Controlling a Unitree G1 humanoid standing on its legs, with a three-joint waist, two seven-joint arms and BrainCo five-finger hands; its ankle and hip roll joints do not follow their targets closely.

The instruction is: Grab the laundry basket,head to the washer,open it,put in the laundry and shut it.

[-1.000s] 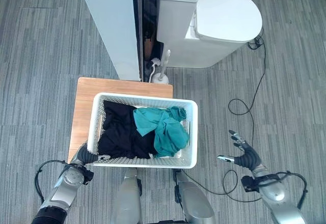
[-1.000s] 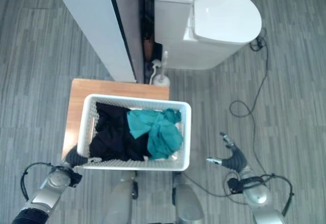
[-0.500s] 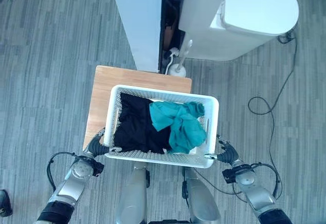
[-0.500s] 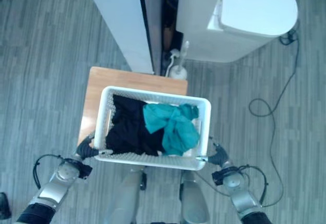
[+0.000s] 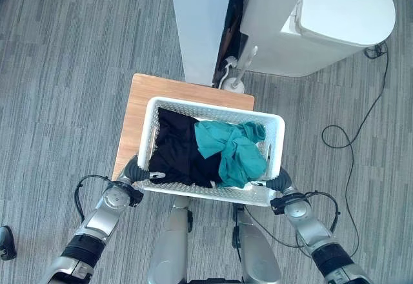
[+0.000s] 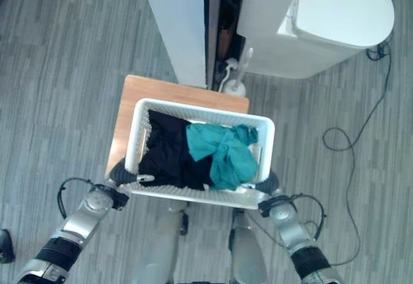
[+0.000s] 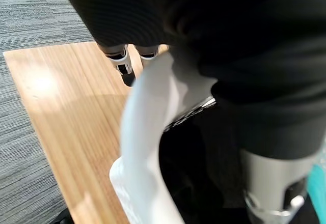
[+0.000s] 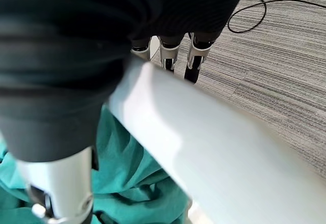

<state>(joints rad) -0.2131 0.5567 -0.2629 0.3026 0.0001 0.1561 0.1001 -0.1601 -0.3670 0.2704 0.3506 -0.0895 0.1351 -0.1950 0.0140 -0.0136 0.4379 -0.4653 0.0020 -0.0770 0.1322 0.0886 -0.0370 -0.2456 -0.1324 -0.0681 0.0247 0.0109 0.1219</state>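
The white laundry basket point(image 5: 213, 107) stands on a small wooden table point(image 5: 138, 103), holding black clothes point(image 5: 174, 152) and a teal cloth point(image 5: 235, 152). My left hand point(image 5: 132, 171) is open around the basket's near left corner. In the left wrist view the rim point(image 7: 147, 112) runs between the fingers point(image 7: 119, 61) outside and the thumb point(image 7: 270, 183) inside. My right hand point(image 5: 281, 184) is open around the near right corner. In the right wrist view its fingers point(image 8: 170, 56) lie outside the rim point(image 8: 204, 147), the thumb point(image 8: 61, 183) inside by the teal cloth point(image 8: 132, 183).
Behind the table rises a white upright panel point(image 5: 200, 26), and to its right stands a white appliance with a rounded lid point(image 5: 335, 13). A white brush in a holder point(image 5: 235, 81) sits between them on the grey striped floor.
My right hand, open and out to the right a second ago, has come in to the basket's right rim. The camera has shifted. The left hand stays at its corner.
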